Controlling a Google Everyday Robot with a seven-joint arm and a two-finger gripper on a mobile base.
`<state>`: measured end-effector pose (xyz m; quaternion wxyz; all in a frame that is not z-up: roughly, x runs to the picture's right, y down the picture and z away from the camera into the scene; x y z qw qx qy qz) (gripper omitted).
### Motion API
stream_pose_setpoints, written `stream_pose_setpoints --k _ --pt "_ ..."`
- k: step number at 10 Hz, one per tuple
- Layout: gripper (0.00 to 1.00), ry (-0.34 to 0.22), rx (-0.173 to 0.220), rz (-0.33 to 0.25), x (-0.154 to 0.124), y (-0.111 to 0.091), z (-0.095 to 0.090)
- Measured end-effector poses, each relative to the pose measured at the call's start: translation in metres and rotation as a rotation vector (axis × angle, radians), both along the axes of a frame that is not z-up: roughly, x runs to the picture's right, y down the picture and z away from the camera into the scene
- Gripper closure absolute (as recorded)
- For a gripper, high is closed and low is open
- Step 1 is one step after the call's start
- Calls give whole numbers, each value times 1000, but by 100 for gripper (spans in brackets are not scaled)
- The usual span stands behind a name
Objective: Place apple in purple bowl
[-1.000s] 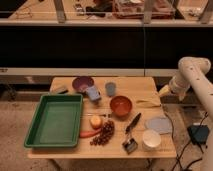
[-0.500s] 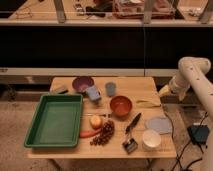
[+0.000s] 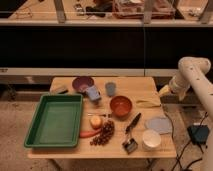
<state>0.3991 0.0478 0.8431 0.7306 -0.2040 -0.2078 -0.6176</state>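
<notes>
Viewing from the single camera, high and facing the table.

Hidden or unclear:
- Gripper [image 3: 165, 91]: yellowish tip of the white arm [image 3: 192, 70], to the right of the orange bowl [image 3: 121, 106] and a little behind it, at the table's right edge. It holds nothing that can be seen. It is partly open.
- The arm is cut off by the right frame edge.
- A blue-grey object [image 3: 93, 93] left of and behind the orange bowl touches or overlaps the purple bowl's front rim. Its kind is unclear.
- Items on the shelf behind the table are too blurred to name.

Task items:
- Apple [image 3: 96, 121]: on the table, front-left of the orange bowl, just beside the carrot [image 3: 89, 133] and the grape bunch [image 3: 103, 134].
- Purple bowl [image 3: 82, 83]: upright, behind and left of the orange bowl, well apart from the apple.

Other:
- Grey-blue cup [image 3: 110, 88] is just behind the orange bowl.
- Green tray [image 3: 55, 120] is to its left.
- White cup [image 3: 151, 140] is front-right of it.

Surface and room: light wooden table [image 3: 135, 86] on a speckled floor, with a dark wall panel behind it. A black box [image 3: 198, 134] with cables sits on the floor far right of the orange bowl.
</notes>
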Motion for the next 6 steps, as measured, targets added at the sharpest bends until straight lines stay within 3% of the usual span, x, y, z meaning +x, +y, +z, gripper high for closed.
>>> stream_pose_setpoints --k 2,4,6 --pt "26 -31 44 -65 -12 -6 -10" --pt "26 -71 92 -130 -37 -19 -32" --pt "26 -143 150 -228 -96 -34 -66"
